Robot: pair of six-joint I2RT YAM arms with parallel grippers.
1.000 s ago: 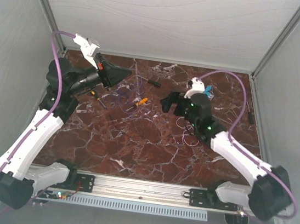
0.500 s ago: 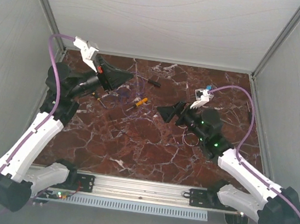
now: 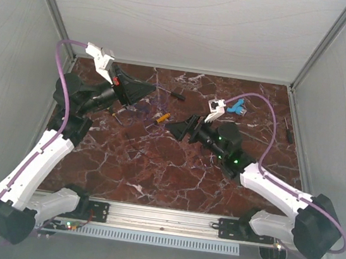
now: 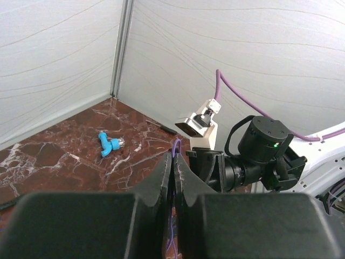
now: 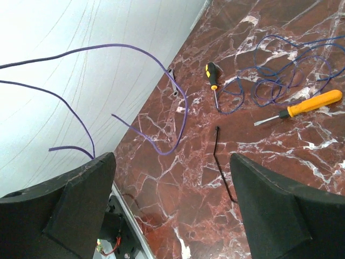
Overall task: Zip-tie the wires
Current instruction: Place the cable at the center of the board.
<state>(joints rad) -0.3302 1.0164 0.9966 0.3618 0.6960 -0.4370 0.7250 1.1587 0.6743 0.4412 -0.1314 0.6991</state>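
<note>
So, table [image 3: 154, 172]: red-brown marble with white veins, closed in by pale panels [image 3: 187, 23].
Left arm [image 3: 35, 156]: reaches up the left side, its wrist raised above the far-left marble.
Right arm [image 3: 279, 191]: stretches from the near right toward the middle, its wrist facing the left one.
Left gripper [image 4: 173, 162]: fingers pressed together on one purple strand of the wires [image 4: 176, 144], which pokes up past the tips (it also shows lower down between the fingers).
Right gripper [image 5: 171, 162]: fingers spread wide with nothing between them, hovering over the marble.
Wires [image 5: 294, 70]: loose blue-purple loops lie on the table left of centre, and long strands arc through the air from that side.
Orange screwdriver [image 5: 315, 102]: flat, just beside the loops.
Black-handled screwdriver [image 5: 212, 73]: flat, its shaft ending at a loop.
Blue fitting [image 4: 109, 144]: alone toward the back right, well apart from the loops.
Thin black strip [image 5: 217, 156]: flat on the marble near the loops.
</note>
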